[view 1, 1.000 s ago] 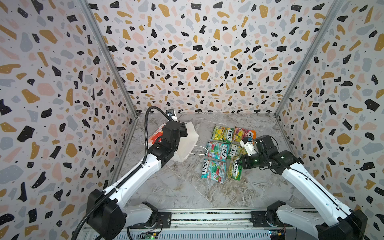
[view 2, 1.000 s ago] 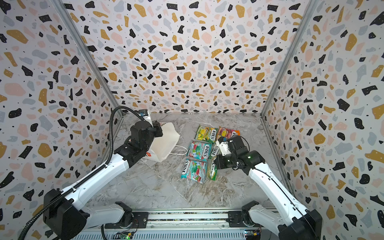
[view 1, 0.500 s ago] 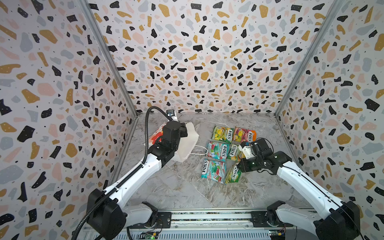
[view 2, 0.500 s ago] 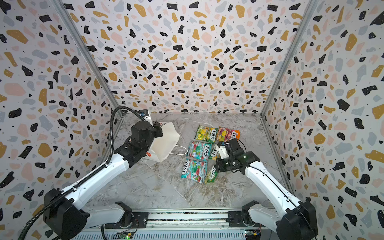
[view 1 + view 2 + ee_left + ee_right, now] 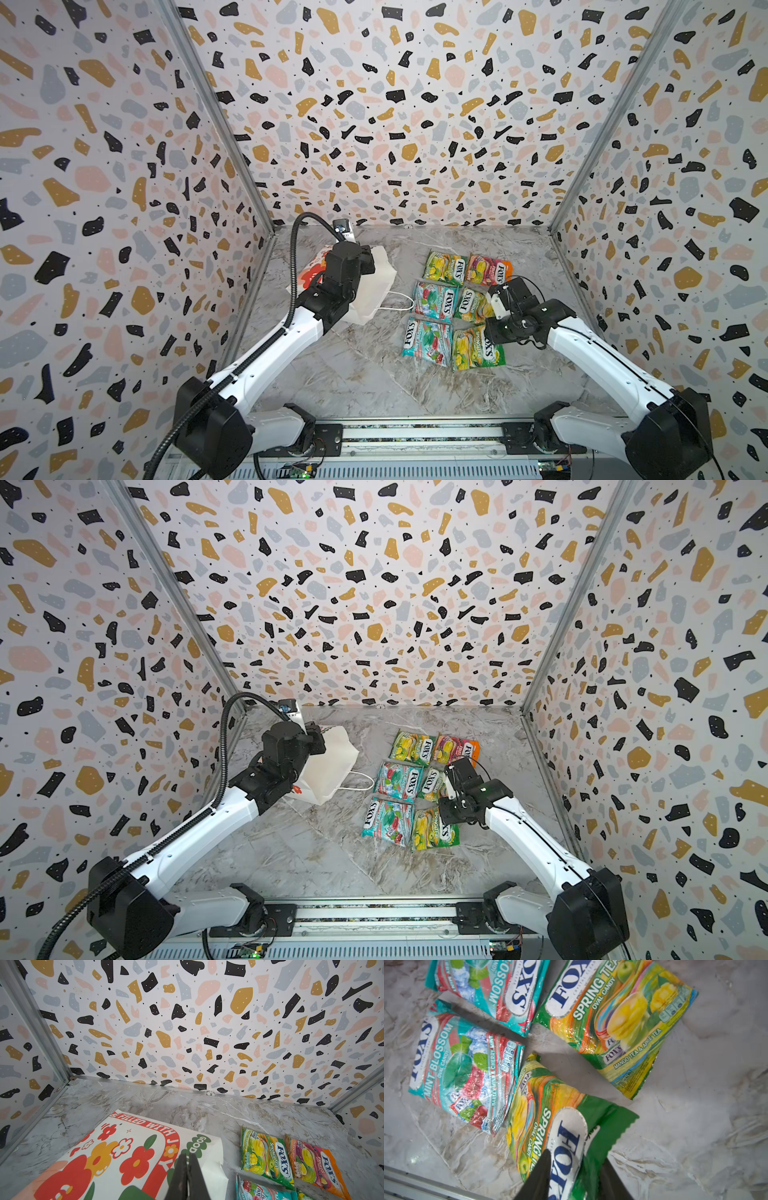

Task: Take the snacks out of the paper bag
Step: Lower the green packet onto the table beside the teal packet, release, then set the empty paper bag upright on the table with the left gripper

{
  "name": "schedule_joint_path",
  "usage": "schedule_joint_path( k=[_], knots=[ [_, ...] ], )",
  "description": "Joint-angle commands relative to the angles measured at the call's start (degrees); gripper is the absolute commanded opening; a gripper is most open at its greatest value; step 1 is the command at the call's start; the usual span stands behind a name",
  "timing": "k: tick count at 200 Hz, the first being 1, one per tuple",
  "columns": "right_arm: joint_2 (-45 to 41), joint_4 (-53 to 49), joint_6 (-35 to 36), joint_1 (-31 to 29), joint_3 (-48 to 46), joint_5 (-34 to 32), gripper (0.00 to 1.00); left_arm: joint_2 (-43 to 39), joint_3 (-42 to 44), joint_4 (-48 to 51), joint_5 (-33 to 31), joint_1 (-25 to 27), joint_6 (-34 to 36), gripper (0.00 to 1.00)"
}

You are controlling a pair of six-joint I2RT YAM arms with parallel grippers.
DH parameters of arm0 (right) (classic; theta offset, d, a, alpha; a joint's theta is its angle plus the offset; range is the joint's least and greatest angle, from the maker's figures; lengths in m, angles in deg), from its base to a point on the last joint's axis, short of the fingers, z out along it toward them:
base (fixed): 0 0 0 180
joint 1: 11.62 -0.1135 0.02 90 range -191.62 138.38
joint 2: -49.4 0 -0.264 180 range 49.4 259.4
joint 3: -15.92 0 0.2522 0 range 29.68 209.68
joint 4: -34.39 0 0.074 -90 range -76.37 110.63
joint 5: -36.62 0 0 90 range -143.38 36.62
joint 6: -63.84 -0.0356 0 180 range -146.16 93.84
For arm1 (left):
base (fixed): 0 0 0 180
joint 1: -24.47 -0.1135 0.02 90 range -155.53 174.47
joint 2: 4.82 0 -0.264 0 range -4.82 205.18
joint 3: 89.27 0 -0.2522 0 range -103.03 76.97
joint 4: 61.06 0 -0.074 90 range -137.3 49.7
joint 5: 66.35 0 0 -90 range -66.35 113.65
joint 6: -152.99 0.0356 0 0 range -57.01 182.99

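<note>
Left gripper (image 5: 187,1157) jaws are clenched over the paper bag (image 5: 124,1157), perhaps pinching it; right gripper (image 5: 576,1157) jaws stand parted astride a green packet (image 5: 542,1118).

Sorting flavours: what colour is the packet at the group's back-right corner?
That packet is orange with pink-yellow fruit print; clearest in the left wrist view.
</note>
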Motion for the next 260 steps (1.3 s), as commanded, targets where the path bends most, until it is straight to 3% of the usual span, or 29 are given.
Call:
schedule_joint_path(
  k=[1,95,177,260],
  knots=[
    [0.3,-1.8,-0.9,0.1,0.3,-3.5,0.43,0.3,-1.9,-1.4,0.3,0.0,0.8,0.00],
    [-0.8,-4.9,-7.8,0.1,2.2,-16.1,0.57,0.0,-2.0,-1.3,0.7,0.1,0.8,0.00],
    [-3.4,1.7,-7.3,0.9,1.1,-7.7,0.58,0.6,-3.3,-0.8,3.4,0.0,-1.2,0.00],
    [-2.8,4.8,-5.4,4.9,-0.7,-4.7,0.58,4.3,-11.0,1.9,14.2,0.0,-13.7,0.00]
  ],
)
